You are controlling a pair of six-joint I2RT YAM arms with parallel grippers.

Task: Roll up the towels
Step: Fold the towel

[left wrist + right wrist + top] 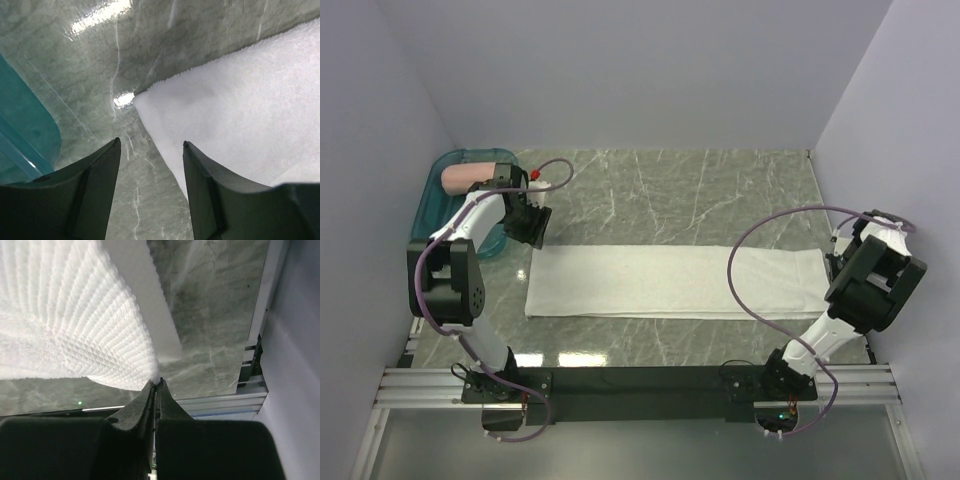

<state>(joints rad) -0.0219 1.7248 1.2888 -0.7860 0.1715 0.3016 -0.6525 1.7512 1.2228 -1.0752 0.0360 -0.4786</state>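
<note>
Two towels are in view. One is a long white towel (670,282), a narrow rectangle spread flat across the middle of the bench (670,190), its length running from 9 o'clock to 3 o'clock. The other is a salmon-pink towel (465,175), a soft bundle lying in the teal tray (438,205) at 10 o'clock. The bench top is glossy grey-green stone with pale veins.

The left tool (534,238) hangs over the white towel's corner at its 10 o'clock end, just beside the tray. From the left wrist, this tool (151,145) has its two dark, curved fingers spread apart, with nothing between them. The white towel (240,110) shows a fine, fuzzy nap and a rounded corner just ahead of the gap. The tray's translucent teal wall (25,130) sits at 9 o'clock.

The right tool (836,266) is at the towel's 3 o'clock end. From the right wrist, this tool (156,384) has its fingers pressed together on a corner of the white towel (75,320). The cloth fans out from the pinch in ridged, waffle-like ribs.
</note>
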